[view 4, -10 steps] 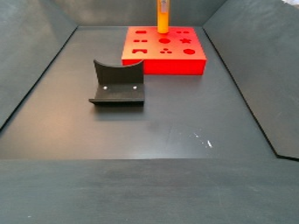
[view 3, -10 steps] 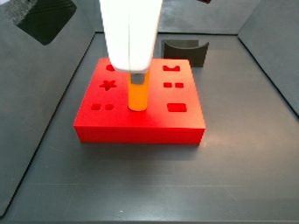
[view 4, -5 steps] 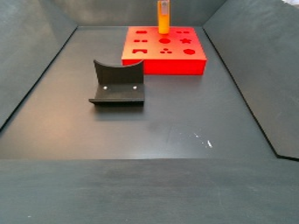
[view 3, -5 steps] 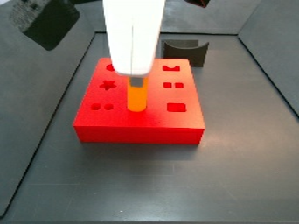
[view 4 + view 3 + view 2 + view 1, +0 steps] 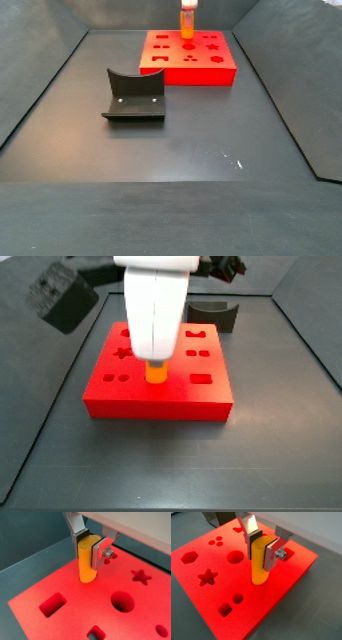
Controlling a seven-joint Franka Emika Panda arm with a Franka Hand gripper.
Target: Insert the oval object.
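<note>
The oval object (image 5: pixel 260 564), a slim orange-yellow peg, stands upright between my gripper's (image 5: pixel 262 548) silver fingers, which are shut on its upper part in both wrist views (image 5: pixel 90 546). Its lower end is down in a hole of the red block (image 5: pixel 211 597) among the shaped holes, and that hole is hidden by the peg. In a side view only a short length of the peg (image 5: pixel 156 373) shows between the gripper (image 5: pixel 156 360) and the red block (image 5: pixel 160 401). In a side view the peg (image 5: pixel 187 25) stands at the block's (image 5: pixel 189 70) far edge.
The dark fixture (image 5: pixel 134 96) stands on the grey floor in front of the block in a side view, and behind the block in a side view (image 5: pixel 214 313). Sloping grey walls (image 5: pixel 40 90) enclose the floor. The block's top has round, star, hexagon and rectangular holes.
The gripper has moved straight down with the peg. Less of the peg shows above the red block than before. The block and fixture have not moved.
</note>
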